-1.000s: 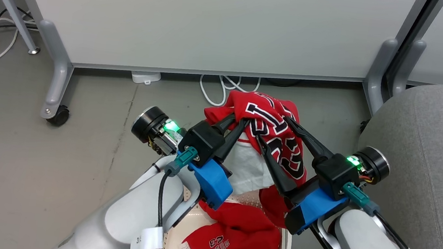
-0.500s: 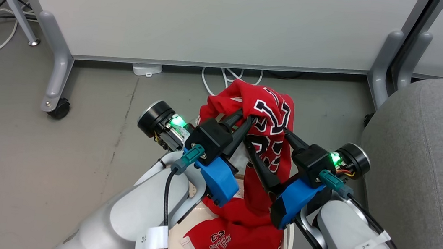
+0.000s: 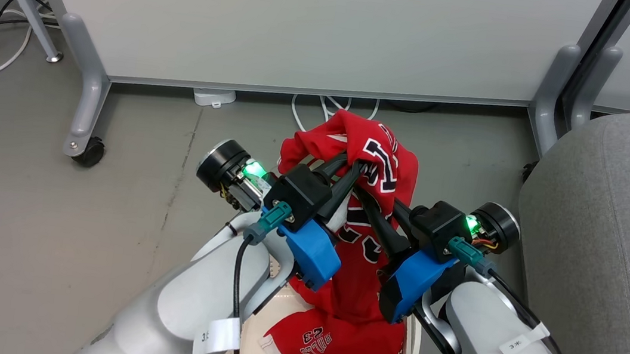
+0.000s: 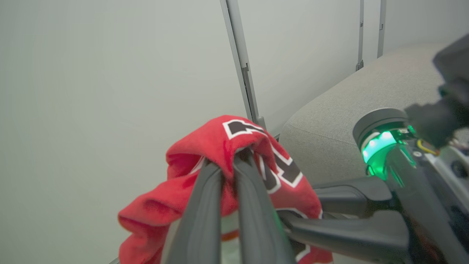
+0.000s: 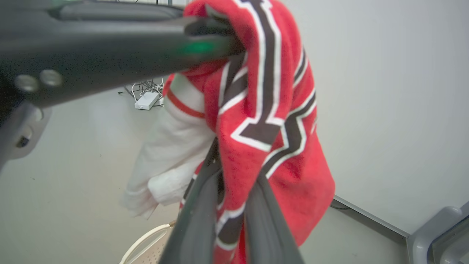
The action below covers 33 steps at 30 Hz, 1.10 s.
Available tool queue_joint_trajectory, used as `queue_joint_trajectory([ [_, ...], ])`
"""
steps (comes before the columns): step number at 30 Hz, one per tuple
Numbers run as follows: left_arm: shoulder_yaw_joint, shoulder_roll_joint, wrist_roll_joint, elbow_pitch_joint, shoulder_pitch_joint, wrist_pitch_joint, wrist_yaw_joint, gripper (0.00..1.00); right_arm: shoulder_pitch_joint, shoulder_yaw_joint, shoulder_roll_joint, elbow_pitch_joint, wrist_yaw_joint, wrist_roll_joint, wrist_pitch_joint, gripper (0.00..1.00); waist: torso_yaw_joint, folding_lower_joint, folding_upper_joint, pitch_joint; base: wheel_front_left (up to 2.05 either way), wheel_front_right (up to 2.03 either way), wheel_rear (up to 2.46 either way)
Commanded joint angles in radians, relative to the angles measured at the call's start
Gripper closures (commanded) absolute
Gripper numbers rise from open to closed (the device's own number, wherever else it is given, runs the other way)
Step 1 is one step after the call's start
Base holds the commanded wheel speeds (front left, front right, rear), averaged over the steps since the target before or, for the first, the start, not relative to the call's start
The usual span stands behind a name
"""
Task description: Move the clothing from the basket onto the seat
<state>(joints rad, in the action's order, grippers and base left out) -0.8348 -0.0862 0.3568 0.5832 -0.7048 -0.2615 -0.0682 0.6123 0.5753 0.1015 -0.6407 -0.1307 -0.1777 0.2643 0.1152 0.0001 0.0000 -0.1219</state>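
**A:** Where is the clothing?

**B:** The jersey (image 3: 355,140) hangs in the air above the basket (image 3: 249,350), bunched between both tools. Its lower end trails down onto a red pile (image 3: 330,347) in the basket. I cannot tell whether the pile is the same piece. The seat (image 3: 614,238) is off to the right, well apart from the jersey.

**A:** And the grips?

**B:** The left gripper (image 3: 350,168) is pinched tight on a top fold. The right gripper (image 3: 374,205) is clamped on a thicker fold just beside it, with cloth packed between its fingers.

**A:** What could go wrong?

**B:** I see three risks. If the arms swing to the seat at this height, the trailing end may catch the rim and drag or tip the basket. The two sets of fingers are very near each other and angled inward, so uneven motion could knock them together or tug the fold out of one grip. A low sweep could also drag the cloth across the floor (image 3: 107,205).

**A:** Do the views differ?

**B:** Yes. The right wrist view shows a white cloth (image 5: 165,165) dangling behind the red, which may drop loose. The left wrist view shows the tight pinch and the seat beyond the right gripper. The head view shows the tail reaching into the basket.
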Motion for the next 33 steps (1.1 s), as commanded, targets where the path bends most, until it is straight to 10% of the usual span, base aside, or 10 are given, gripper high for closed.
queue_joint_trajectory([
  [1,0.008,0.006,-0.005,-0.001,-0.006,-0.005,-0.002,1.00,-0.001,0.004,0.002,-0.002,0.000,-0.006,0.000,1.00,-0.001,-0.0001,0.0000,0.001,0.00,0.00,0.00],
  [7,0.020,0.007,-0.008,0.001,0.002,-0.005,-0.003,0.89,-0.003,0.001,0.003,0.006,0.000,-0.008,0.000,1.00,-0.004,-0.0001,0.0000,0.001,0.00,0.00,0.00],
  [8,0.024,0.007,-0.010,-0.003,0.002,-0.005,-0.001,0.00,-0.004,0.000,0.004,0.008,0.000,-0.008,0.000,1.00,-0.004,-0.0001,0.0000,0.000,0.00,0.00,0.00],
  [33,0.053,0.007,-0.044,-0.003,0.024,-0.005,-0.006,0.00,-0.027,-0.062,0.016,0.045,0.000,-0.011,0.001,1.00,-0.052,-0.0001,0.0000,-0.018,0.00,0.00,0.00],
])
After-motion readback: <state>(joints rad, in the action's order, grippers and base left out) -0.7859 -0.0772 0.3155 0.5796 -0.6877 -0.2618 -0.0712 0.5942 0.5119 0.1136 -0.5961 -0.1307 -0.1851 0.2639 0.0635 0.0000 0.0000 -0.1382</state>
